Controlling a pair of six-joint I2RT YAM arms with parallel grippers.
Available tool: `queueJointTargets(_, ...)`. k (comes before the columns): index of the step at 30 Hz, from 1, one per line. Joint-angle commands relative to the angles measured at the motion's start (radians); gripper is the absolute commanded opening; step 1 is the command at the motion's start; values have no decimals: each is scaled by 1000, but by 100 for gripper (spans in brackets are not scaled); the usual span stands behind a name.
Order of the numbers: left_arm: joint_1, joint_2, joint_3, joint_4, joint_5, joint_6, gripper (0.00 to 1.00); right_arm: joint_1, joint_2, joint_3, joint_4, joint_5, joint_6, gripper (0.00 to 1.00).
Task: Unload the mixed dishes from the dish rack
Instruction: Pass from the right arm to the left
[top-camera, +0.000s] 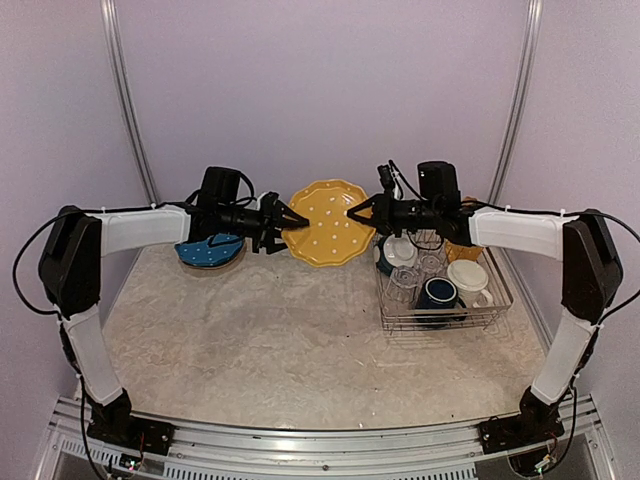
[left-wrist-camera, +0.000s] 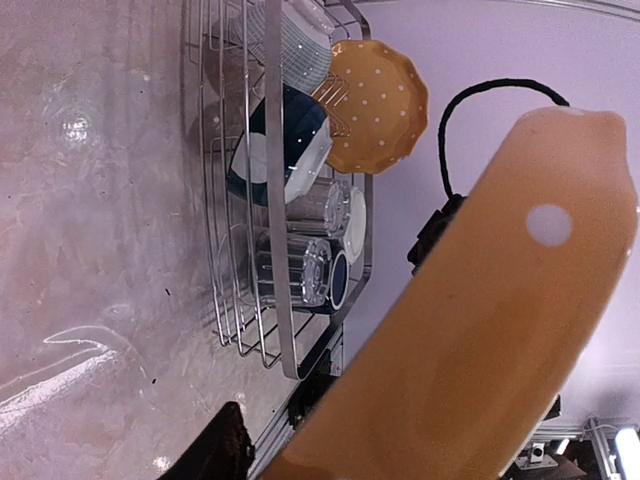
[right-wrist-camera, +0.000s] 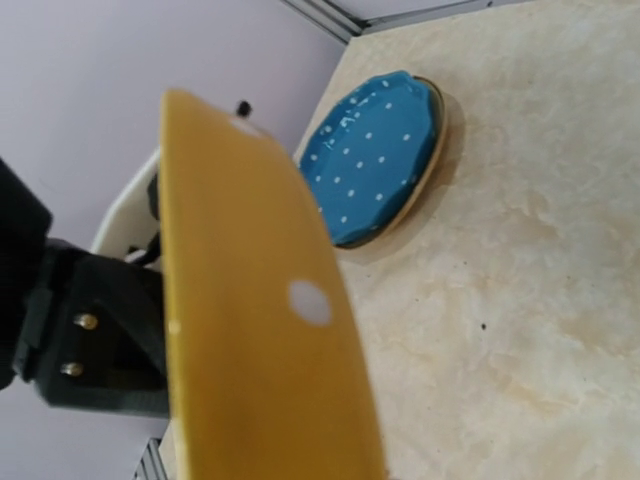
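Observation:
A yellow dotted plate (top-camera: 325, 222) hangs in the air at the back middle, between both arms. My right gripper (top-camera: 358, 213) is shut on its right rim. My left gripper (top-camera: 285, 222) straddles its left rim with the jaws still apart; in the left wrist view one dark finger (left-wrist-camera: 225, 450) stands clear of the plate (left-wrist-camera: 480, 330). The plate (right-wrist-camera: 250, 330) hides the right fingers in the right wrist view. The dish rack (top-camera: 385, 300) on the right holds a navy mug (top-camera: 438, 292), a cream mug (top-camera: 467, 277), clear glasses (left-wrist-camera: 295, 268), a teal bowl (left-wrist-camera: 290, 140) and another yellow plate (left-wrist-camera: 380, 105).
A blue dotted plate (top-camera: 210, 250) lies at the back left on a beige one whose rim shows (right-wrist-camera: 436, 150). The back wall is close behind the held plate. Marbled tabletop (top-camera: 270, 340) lies in front of the arms.

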Motion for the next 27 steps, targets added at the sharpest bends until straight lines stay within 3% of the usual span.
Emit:
queueJointTargets(1, 2, 11, -17, 67, 13, -23, 44, 11, -7, 25, 143, -46, 31, 0)
queueJointTargets(7, 20, -1, -51, 119, 17, -57, 22, 11, -10, 24, 135, -41, 27, 0)
queueJointTargets(13, 32, -9, -62, 120, 20, -59, 0, 11, -12, 43, 58, 1, -30, 13)
queueJointTargets(17, 39, -18, -76, 126, 17, -61, 0, 11, -9, 55, 22, 20, -58, 26)
queueJointTargets(23, 58, -35, -95, 128, 14, -60, 0, 11, -8, 78, -53, 70, -110, 61)
queueJointTargets(27, 77, -56, -113, 117, 7, -47, 0, 9, -6, 98, -116, 117, -151, 74)
